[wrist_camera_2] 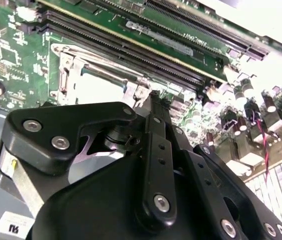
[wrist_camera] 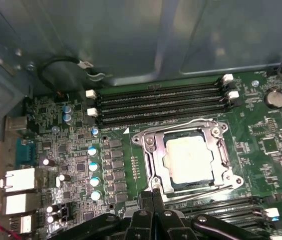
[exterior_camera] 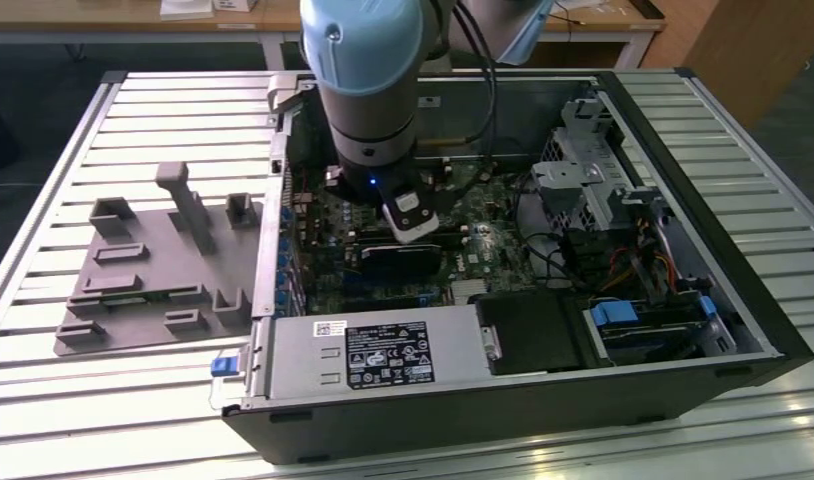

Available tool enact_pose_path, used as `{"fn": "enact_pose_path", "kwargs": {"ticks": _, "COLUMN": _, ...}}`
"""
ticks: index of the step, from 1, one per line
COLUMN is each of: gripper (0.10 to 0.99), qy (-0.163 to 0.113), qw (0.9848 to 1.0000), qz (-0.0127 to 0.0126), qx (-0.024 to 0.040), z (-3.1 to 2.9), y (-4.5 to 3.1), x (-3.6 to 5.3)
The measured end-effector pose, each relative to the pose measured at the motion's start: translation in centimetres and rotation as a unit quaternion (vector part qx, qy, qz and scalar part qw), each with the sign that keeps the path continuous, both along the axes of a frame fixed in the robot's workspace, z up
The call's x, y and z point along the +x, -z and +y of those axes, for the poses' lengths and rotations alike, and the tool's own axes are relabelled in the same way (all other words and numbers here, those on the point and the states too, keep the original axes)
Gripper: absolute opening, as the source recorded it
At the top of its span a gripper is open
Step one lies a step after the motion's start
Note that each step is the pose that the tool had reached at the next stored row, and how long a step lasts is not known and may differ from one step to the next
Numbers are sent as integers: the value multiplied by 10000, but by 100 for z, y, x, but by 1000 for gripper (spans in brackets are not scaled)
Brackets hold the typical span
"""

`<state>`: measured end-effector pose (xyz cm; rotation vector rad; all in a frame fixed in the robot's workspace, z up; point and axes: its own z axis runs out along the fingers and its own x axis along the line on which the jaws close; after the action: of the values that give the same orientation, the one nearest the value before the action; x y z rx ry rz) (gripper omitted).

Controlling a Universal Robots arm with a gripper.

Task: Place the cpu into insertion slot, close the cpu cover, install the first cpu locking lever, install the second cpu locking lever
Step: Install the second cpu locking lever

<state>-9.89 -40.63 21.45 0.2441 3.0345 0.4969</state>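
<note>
The tool (wrist_camera: 155, 192) sits low inside the open computer case (exterior_camera: 727, 330), its two black fingers (wrist_camera: 156, 200) pressed together into a single narrow tip, pinching nothing. That tip touches, or nearly touches, the near edge of the cpu cover (wrist_camera: 153, 165), the silvery frame that lies flat over the insertion slot (wrist_camera: 215, 170). Just beyond the tip, the cpu (wrist_camera: 188, 159) rests inside the slot, its pale metal top showing through the cover's square window. Thin wire levers (wrist_camera: 200, 196) run along the slot's edges beside the tool; whether they are latched I cannot tell.

Past the slot from the tool lie four long black memory slots (wrist_camera: 160, 102) with white clips at their ends, and further black slots (wrist_camera: 230, 210) flank the tool on the near side. A row of small round capacitors (wrist_camera: 94, 172) stands to one side of the tip, well clear of it. A black cable loop (wrist_camera: 56, 70) hangs against the case wall beyond the memory slots.

In the exterior view the arm (exterior_camera: 367, 90) comes down into the case and hides the slot area; a black card (exterior_camera: 396, 262) stands just below the tool (exterior_camera: 414, 225), and the grey power supply (exterior_camera: 367, 355) lies nearer the camera. A grey fixture tray (exterior_camera: 154, 270) rests on the slatted surface (exterior_camera: 60, 400) to the exterior view's left of the case.
</note>
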Motion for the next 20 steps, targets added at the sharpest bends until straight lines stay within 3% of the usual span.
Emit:
{"fn": "enact_pose_path", "kwargs": {"ticks": 10, "gripper": 102, "qy": -1, "qw": 10000, "qz": 0, "qx": -28, "z": 0, "y": -165, "x": 3}}
{"fn": "enact_pose_path", "kwargs": {"ticks": 16, "gripper": 102, "qy": 24, "qw": 9997, "qz": 0, "qx": -247, "z": 0, "y": -176, "x": 44}}
{"fn": "enact_pose_path", "kwargs": {"ticks": 20, "gripper": 102, "qy": 44, "qw": 9995, "qz": 0, "qx": -303, "z": 0, "y": -176, "x": 135}}
